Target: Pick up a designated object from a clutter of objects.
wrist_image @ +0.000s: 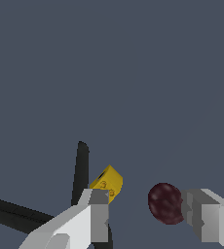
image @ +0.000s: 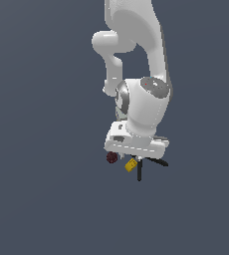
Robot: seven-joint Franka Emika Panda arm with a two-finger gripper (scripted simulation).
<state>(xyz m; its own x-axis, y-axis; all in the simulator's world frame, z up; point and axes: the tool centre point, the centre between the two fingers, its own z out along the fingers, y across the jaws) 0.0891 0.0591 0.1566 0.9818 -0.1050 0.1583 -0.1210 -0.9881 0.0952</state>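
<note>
The designated object, a black spring clamp (wrist_image: 81, 168), lies on the dark floor with two long handles splayed apart. In the exterior view the clamp (image: 147, 163) pokes out from under the white hand (image: 136, 142). A small yellow chunk (wrist_image: 107, 183) sits against the clamp, and a dark red ball (wrist_image: 165, 203) lies beside it. My gripper (wrist_image: 150, 217) is open and low over this clutter. One fingertip (wrist_image: 99, 214) is by the yellow chunk and clamp, the other (wrist_image: 201, 219) is next to the ball. The clamp's red tip is hidden.
In the exterior view the red ball (image: 111, 158) and the yellow chunk (image: 131, 165) show just below the hand. The white arm (image: 136, 45) rises above them. A flat dark grey floor (image: 42, 199) surrounds the group.
</note>
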